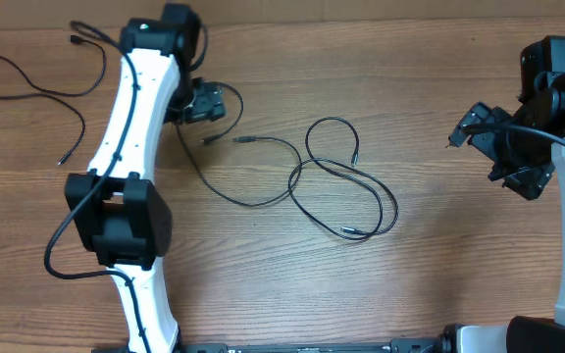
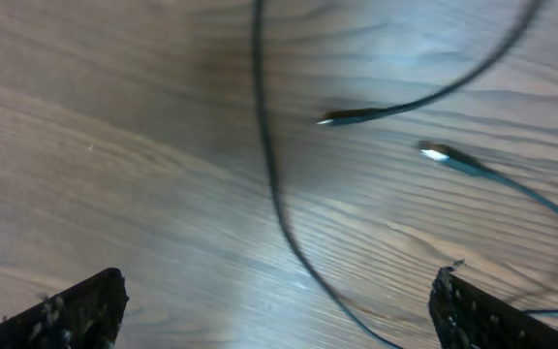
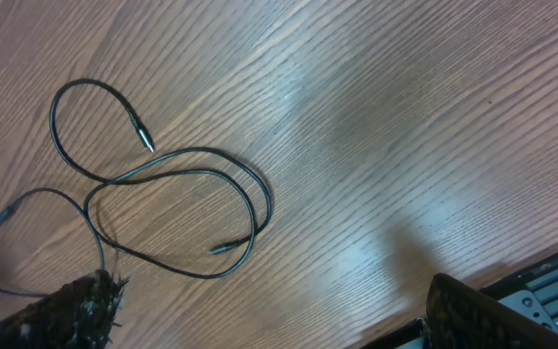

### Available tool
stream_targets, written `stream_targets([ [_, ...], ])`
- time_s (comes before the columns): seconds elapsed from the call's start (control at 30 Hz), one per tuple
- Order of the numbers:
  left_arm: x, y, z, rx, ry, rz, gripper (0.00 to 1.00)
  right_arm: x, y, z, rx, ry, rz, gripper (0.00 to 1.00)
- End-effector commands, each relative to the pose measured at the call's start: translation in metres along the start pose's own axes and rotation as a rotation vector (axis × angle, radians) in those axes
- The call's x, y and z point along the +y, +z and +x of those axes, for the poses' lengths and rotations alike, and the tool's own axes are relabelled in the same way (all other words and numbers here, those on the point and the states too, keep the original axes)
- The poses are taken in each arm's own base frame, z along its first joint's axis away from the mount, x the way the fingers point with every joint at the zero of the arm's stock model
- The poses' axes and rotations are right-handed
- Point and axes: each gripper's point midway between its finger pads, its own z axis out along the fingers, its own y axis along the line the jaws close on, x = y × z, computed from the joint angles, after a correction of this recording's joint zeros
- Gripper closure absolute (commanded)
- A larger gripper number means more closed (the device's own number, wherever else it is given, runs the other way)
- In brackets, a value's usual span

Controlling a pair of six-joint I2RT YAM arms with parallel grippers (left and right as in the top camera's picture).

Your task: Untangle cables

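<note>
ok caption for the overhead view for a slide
Left claw open near plug ends, right claw open aside, black cables looped across the table.

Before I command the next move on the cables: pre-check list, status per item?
1. Left gripper open, nothing between its fingers: ok.
2. Right gripper open and empty, off to the side of the cables: ok.
3. Far-left cable lies apart from the others: ok.
4. Centre cables separated: not ok, the looped strands cross one another.
5. Plug ends in the left wrist view, free on the wood: ok, though blurred.
6. Whether the centre loops are one cable or two: cannot tell.
</note>
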Motion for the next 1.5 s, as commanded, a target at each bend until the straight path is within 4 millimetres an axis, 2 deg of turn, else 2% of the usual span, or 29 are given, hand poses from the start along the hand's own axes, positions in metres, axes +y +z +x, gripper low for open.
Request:
stream_targets([
  [0.0, 0.001, 0.013, 0.016, 0.069, -0.044, 0.018, 0.0, -0.001, -0.001, -0.003, -0.013, 0.006, 0.008, 0.0],
  [0.2, -0.005, 0.051, 0.026, 0.09, -0.049, 0.006, 0.07, -0.001, -0.001, -0.003, -0.013, 0.006, 0.008, 0.0],
  [0.27, -0.005, 0.06, 0.029, 0.098, -0.072, 0.0, 0.08, -0.001, -0.001, -0.003, -0.013, 0.006, 0.008, 0.0],
  [0.4, -0.004, 0.077, 0.034, 0.104, -0.087, -0.005, 0.18, -0.001, -0.001, -0.003, -0.013, 0.006, 0.008, 0.0],
  [0.5, -0.003, 0.09, 0.039, 0.113, -0.091, -0.006, 0.19, -0.001, -0.001, -0.003, -0.013, 0.006, 0.008, 0.0],
  [0.6, -0.003, 0.101, 0.044, 0.116, -0.111, -0.009, 0.27, -0.001, -0.001, -0.003, -0.013, 0.006, 0.008, 0.0],
  [0.83, -0.004, 0.126, 0.05, 0.105, -0.138, 0.005, 0.3, -0.001, -0.001, -0.003, -0.013, 0.006, 0.008, 0.0],
  [0.97, -0.004, 0.133, 0.05, 0.097, -0.138, 0.01, 0.36, -0.001, -0.001, -0.003, -0.013, 0.006, 0.008, 0.0],
  [1.07, -0.004, 0.134, 0.05, 0.096, -0.138, 0.01, 0.59, -0.001, -0.001, -0.003, -0.013, 0.006, 0.008, 0.0],
  [1.13, -0.004, 0.134, 0.05, 0.096, -0.139, 0.011, 0.68, -0.001, -0.001, -0.003, -0.013, 0.006, 0.008, 0.0],
  [1.23, -0.005, 0.134, 0.05, 0.094, -0.138, 0.011, 0.72, -0.001, -0.001, -0.003, -0.013, 0.006, 0.008, 0.0],
  [1.3, -0.005, 0.134, 0.05, 0.094, -0.138, 0.011, 0.83, -0.001, -0.001, -0.003, -0.013, 0.006, 0.008, 0.0],
  [1.33, -0.004, 0.134, 0.05, 0.093, -0.138, 0.011, 0.93, -0.001, -0.001, -0.003, -0.013, 0.006, 0.008, 0.0],
  [1.37, -0.005, 0.134, 0.049, 0.09, -0.136, 0.012, 0.96, -0.001, -0.001, -0.003, -0.013, 0.006, 0.008, 0.0],
  [1.47, -0.007, 0.129, 0.043, 0.076, -0.086, 0.024, 0.96, -0.001, -0.001, -0.003, -0.013, 0.006, 0.008, 0.0],
])
